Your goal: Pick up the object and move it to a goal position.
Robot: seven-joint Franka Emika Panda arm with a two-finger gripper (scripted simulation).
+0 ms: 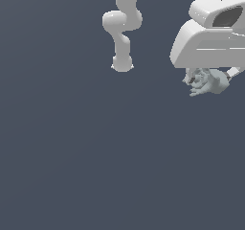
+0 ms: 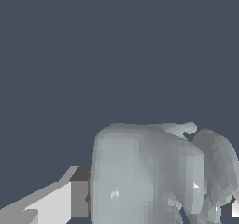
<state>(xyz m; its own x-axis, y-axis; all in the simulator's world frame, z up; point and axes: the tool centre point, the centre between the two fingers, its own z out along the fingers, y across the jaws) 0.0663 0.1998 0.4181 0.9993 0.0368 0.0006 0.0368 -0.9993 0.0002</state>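
The fingers (image 2: 70, 202) pinch the pale grey-green lumpy object (image 1: 206, 82), apparently clear of the counter (image 1: 95, 152). Judging by this, carrying is underway; next comes steady travel to the goal.

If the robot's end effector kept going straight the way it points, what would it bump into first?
The lumpy grey-green object already sits right at the end effector, filling the lower middle and right of the wrist view. Beyond it, only the plain dark ground shows; how far off is unclear.
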